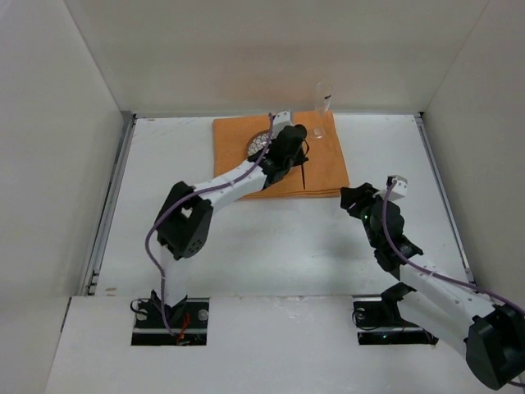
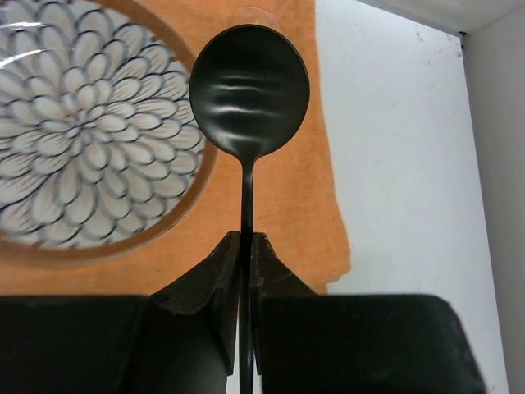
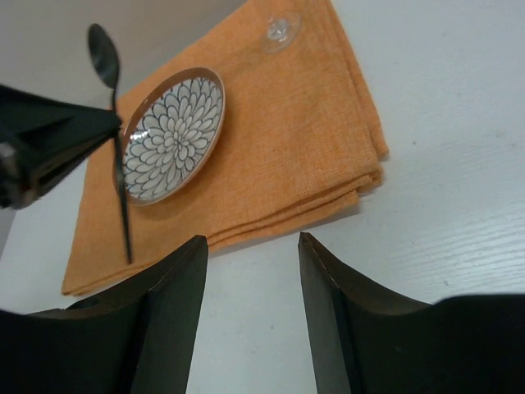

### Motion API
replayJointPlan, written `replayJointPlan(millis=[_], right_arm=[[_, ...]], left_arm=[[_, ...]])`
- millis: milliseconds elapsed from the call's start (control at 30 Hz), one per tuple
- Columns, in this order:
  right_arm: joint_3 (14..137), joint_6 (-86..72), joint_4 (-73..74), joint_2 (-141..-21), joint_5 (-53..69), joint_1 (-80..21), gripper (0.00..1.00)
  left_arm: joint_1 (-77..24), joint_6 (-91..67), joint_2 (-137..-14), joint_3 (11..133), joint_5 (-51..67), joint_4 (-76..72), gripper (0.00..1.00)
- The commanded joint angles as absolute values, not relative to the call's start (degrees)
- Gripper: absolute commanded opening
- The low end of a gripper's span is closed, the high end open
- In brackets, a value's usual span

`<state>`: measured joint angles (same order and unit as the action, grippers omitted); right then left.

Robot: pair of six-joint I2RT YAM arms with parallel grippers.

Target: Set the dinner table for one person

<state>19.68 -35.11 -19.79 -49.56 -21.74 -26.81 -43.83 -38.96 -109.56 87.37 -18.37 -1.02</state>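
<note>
1. tabletop (image 1: 271, 246): white, walled by white panels, with an orange mat (image 1: 324, 168) spread at its far middle. that is where the setting is going.
2. done so far, as i judge it: a flower-patterned plate (image 2: 74, 123) lies on the left part of the mat, and a clear glass (image 1: 321, 111) stands at the mat's far right corner.
3. in hand: my left fingers (image 2: 232, 254) are pressed together on the handle of a black spoon (image 2: 248, 90), bowl pointing away from me. it hangs over the mat just right of the plate. i cannot tell if its lower end touches the cloth.
4. my right fingers (image 3: 176, 279) are half open with nothing between them, over bare tabletop near the mat's near right corner.
5. left to do: lay the spoon beside the plate and let go. i see no other cutlery waiting, so the setting looks nearly finished.
</note>
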Motion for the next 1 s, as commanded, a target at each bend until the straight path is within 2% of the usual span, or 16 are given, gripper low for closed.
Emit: replayJointPlan(millis=[0, 200, 467, 967], right_arm=[[18.9, -38.4, -22.5, -47.2, -22.42, -24.83, 0.55], [18.19, -39.37, -23.03, -46.32, -21.62, -24.3, 0.55], [18.02, -38.67, -23.2, -44.74, -23.47, -25.44, 0.55], [18.1, -38.67, -23.03, -44.47, -23.11, -25.44, 0.55]], left_arm=[[-43.98, -38.32, -116.25, 97.27, -14.59, -2.46, 0.0], [-44.43, -41.39, -129.36, 111.51, -14.94, -0.88, 0.0], [-44.87, -42.19, -141.05, 127.78, -14.06, 4.03, 0.0], [-44.52, -42.71, -146.34, 127.88, -16.96, 2.64, 0.01]])
